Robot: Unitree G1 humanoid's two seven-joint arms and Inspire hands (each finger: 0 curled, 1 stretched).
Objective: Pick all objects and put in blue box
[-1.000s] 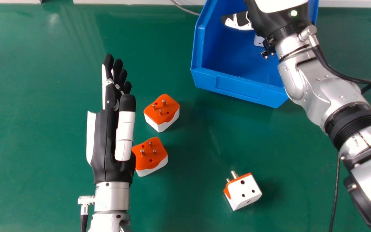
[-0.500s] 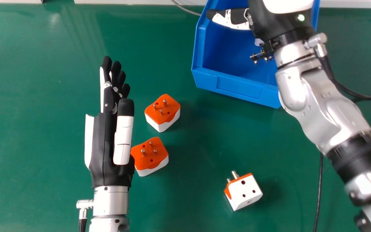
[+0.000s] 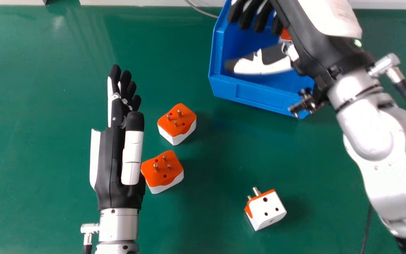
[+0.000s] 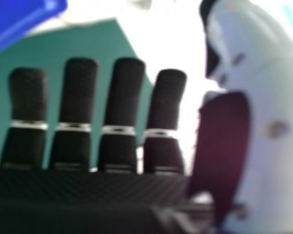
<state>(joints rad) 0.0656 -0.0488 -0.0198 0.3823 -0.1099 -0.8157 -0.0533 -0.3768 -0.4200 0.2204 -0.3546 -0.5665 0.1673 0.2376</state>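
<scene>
From my seat I can't read any word, number, label or sign. On the adapter (image 3: 270,206) lying with its white, holed face up on the table (image 3: 217,169), I see one small dark mark, too small for me to read. Faint print sits on the white shell of my right hand (image 3: 312,46), too blurred to read.

Looks like a lab or workshop bench tbh: big green worktop (image 3: 48,176), blue plastic bin (image 3: 259,94) at one o'clock, thin cable (image 3: 203,12) at twelve, plug adapter (image 3: 268,211) at five.
</scene>
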